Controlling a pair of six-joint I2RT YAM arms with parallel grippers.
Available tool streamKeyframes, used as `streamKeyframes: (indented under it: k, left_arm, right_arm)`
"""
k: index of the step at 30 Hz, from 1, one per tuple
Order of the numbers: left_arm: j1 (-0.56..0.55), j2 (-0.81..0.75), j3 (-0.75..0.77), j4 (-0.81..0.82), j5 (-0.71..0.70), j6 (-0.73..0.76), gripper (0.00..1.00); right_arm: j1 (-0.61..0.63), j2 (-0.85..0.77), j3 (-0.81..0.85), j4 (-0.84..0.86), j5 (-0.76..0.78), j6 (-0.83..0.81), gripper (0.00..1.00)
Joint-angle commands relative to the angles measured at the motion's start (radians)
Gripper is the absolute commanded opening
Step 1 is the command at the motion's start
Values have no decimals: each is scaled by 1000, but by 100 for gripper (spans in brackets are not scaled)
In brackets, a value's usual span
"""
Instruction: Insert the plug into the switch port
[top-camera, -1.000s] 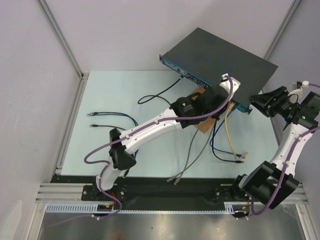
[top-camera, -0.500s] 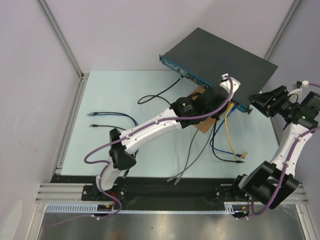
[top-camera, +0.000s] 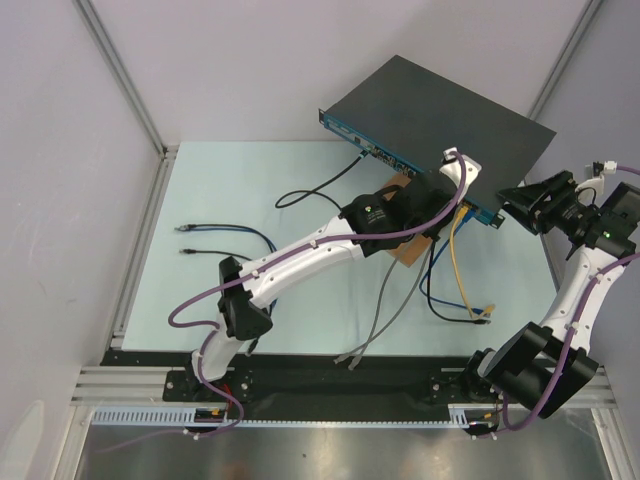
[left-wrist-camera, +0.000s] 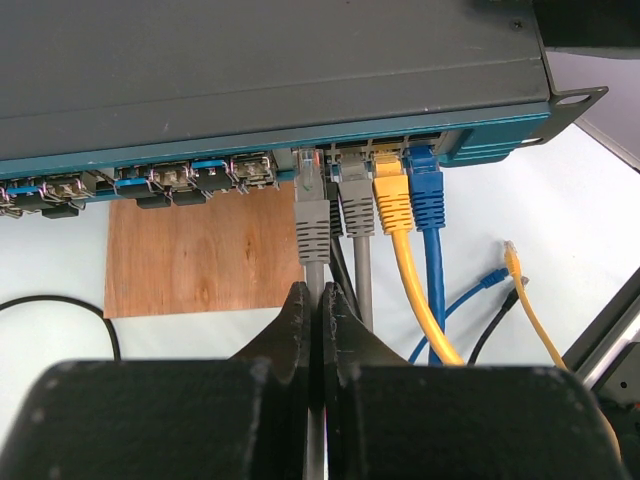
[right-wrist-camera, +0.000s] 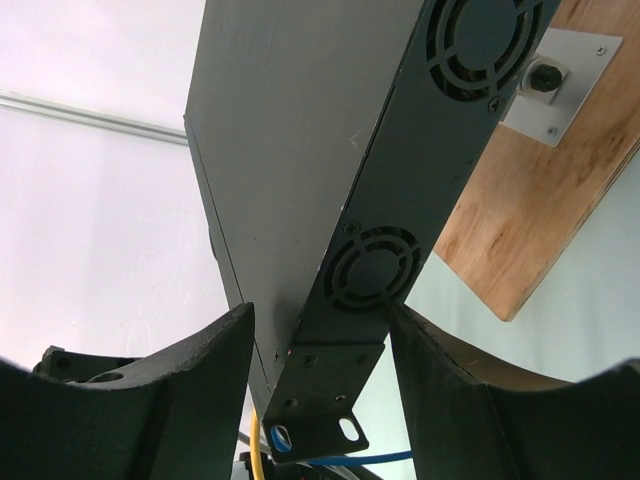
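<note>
The switch is a wide black box resting at an angle on the far right of the mat, its blue face carrying a row of sockets. A grey plug sits at a port, not yet pushed in, beside a second grey plug, a yellow one and a blue one. My left gripper is shut on the grey cable just behind that plug. Open, my right gripper straddles the switch's right end, with a thin gap showing at its left finger.
A brown wooden board lies under the switch's front edge. Yellow, blue and grey cables trail toward the near edge. Two loose cable ends lie at the mat's left. Grey walls and aluminium rails enclose the mat.
The right gripper's jaws have spread slightly wider around the switch's end. The left arm, the plug and the switch have not visibly moved.
</note>
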Motion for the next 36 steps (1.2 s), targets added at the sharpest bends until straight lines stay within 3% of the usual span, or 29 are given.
streamKeyframes:
  k: [1,25,36]
  left_arm:
    - [0,1,51,30,24,-7,0]
    - [4,37,91,91,32,40,0]
    - [41,52,90,169,24,33,0]
  right_arm:
    - [5,-3,16,23,-18,-7,61]
    - [23,-9,10,0,-14,-29,53]
    - [40,-9,-32,62,-49,24,22]
